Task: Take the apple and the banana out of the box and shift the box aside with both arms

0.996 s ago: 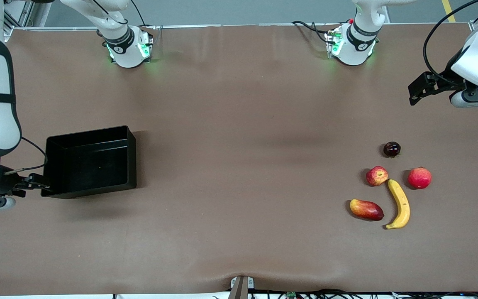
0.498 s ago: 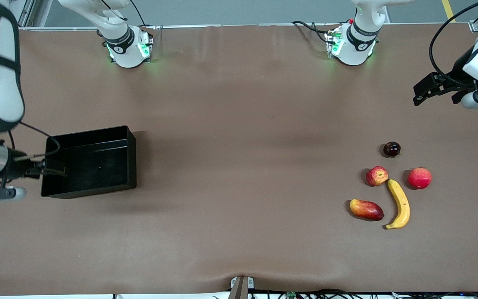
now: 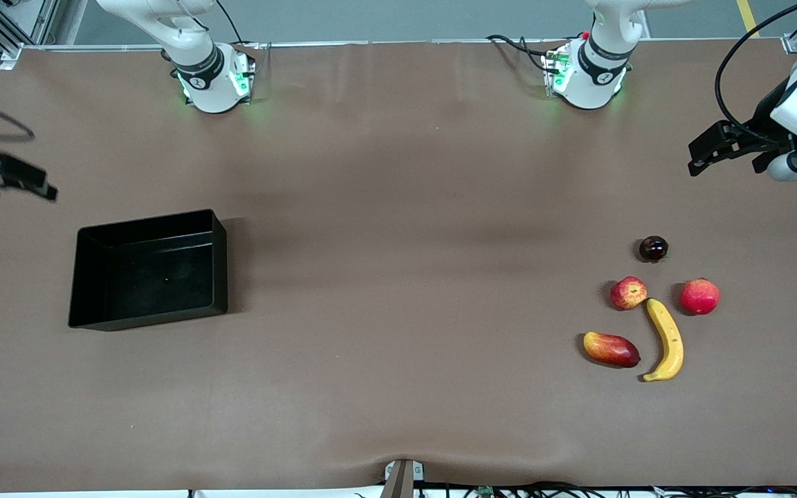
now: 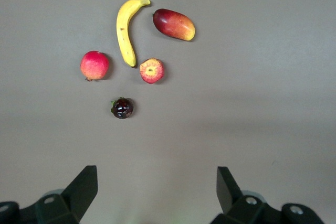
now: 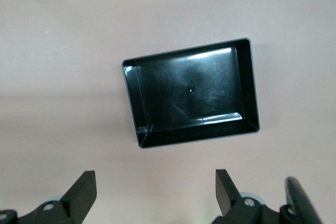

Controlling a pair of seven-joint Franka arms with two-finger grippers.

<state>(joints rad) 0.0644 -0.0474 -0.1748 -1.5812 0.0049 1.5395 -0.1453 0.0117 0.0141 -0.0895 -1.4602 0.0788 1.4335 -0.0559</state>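
Empty box (image 3: 149, 270) sits aside at the right arm's end; apple (image 3: 628, 292) and banana (image 3: 666, 339) lie out; right gripper (image 3: 18, 181) and left gripper (image 3: 706, 149) hover, jaws apart

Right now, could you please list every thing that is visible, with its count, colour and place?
box: one, black, empty, on the table toward the right arm's end.
banana: one, yellow, toward the left arm's end, among the other fruits.
apple: one, red with yellow patches, beside the banana's farther tip.
pink-red fruit: one, beside the banana, closer to the left arm's end than the apple.
mango: one, red and yellow, beside the banana, nearer to the front camera than the apple.
dark fruit: one, small, dark red, farthest of the fruits from the front camera.
left gripper: one, dark, fingers open, empty, over bare table.
right gripper: one, dark, fingers open, empty, over bare table.
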